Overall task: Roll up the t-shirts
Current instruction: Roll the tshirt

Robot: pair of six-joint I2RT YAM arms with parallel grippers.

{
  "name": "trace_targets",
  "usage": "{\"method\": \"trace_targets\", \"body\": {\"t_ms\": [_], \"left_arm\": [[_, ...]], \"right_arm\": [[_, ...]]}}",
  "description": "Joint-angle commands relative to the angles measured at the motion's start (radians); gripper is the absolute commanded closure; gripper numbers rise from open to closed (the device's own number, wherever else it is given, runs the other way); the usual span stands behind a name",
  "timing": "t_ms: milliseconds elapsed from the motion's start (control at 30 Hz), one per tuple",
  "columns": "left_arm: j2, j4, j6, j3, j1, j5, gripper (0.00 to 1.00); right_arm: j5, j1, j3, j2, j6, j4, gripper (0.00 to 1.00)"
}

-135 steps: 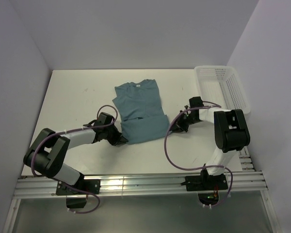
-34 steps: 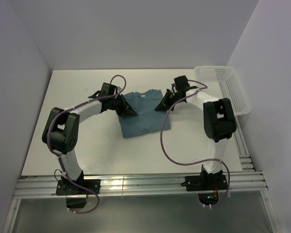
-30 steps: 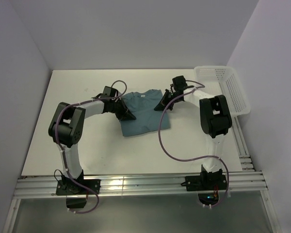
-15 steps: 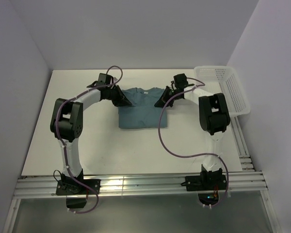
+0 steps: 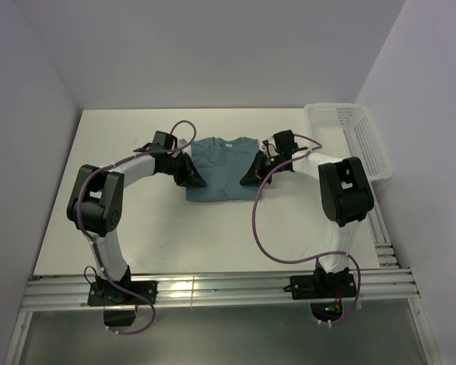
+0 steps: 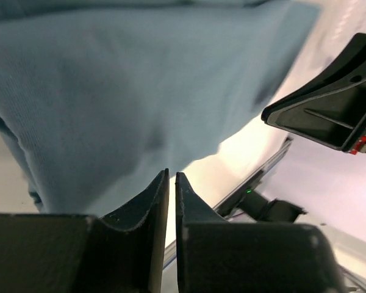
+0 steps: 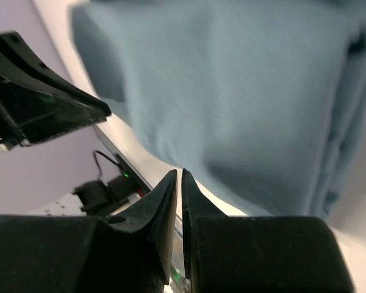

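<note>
The teal t-shirt (image 5: 222, 169) lies folded into a flat rectangle at the far middle of the table. My left gripper (image 5: 195, 179) is at its left edge and my right gripper (image 5: 248, 177) is at its right edge, both low over the cloth. In the left wrist view my left gripper (image 6: 172, 174) is shut with nothing between the fingers, just above the t-shirt (image 6: 140, 91). In the right wrist view my right gripper (image 7: 180, 172) is shut and empty over the t-shirt (image 7: 244, 91).
A white mesh basket (image 5: 338, 107) stands at the far right edge of the table. The aluminium rails (image 5: 213, 289) with the arm bases run along the near edge. Walls enclose the table on the left, back and right.
The shirt's lower half has been folded up, leaving a shorter rectangle. In the last half second both grippers slid from its far corners toward me along its side edges.
</note>
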Motion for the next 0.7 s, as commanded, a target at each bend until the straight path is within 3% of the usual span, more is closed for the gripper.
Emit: {"method": "trace_targets", "body": {"t_ms": [0, 133, 233, 433, 467, 567, 600, 633, 667], "left_arm": [[0.016, -0.012, 0.088, -0.016, -0.009, 0.002, 0.86], [0.057, -0.078, 0.138, -0.016, -0.009, -0.045, 0.87], [0.073, -0.141, 0.156, -0.011, -0.006, -0.16, 0.9], [0.048, -0.194, 0.184, 0.004, 0.04, -0.19, 0.89], [0.031, -0.207, 0.197, 0.018, 0.043, -0.196, 0.88], [-0.021, -0.262, 0.208, 0.069, 0.043, -0.196, 0.79], [-0.038, -0.286, 0.21, 0.085, 0.041, -0.19, 0.74], [-0.053, -0.299, 0.211, 0.093, 0.041, -0.19, 0.63], [-0.081, -0.309, 0.217, 0.098, 0.041, -0.188, 0.59]], "right_arm": [[0.046, 0.006, -0.014, -0.02, -0.137, -0.091, 0.86], [0.14, -0.005, 0.007, 0.035, -0.194, -0.24, 0.9], [0.213, -0.027, 0.026, 0.033, -0.204, -0.288, 0.91], [0.321, -0.043, 0.107, 0.001, -0.254, -0.396, 0.87], [0.319, -0.045, 0.105, -0.011, -0.262, -0.398, 0.85], [0.318, -0.047, 0.086, -0.075, -0.273, -0.397, 0.59], [0.313, -0.047, 0.075, -0.094, -0.274, -0.392, 0.51], [0.309, -0.045, 0.066, -0.127, -0.277, -0.384, 0.48], [0.305, -0.043, 0.043, -0.143, -0.288, -0.377, 0.45]]}}
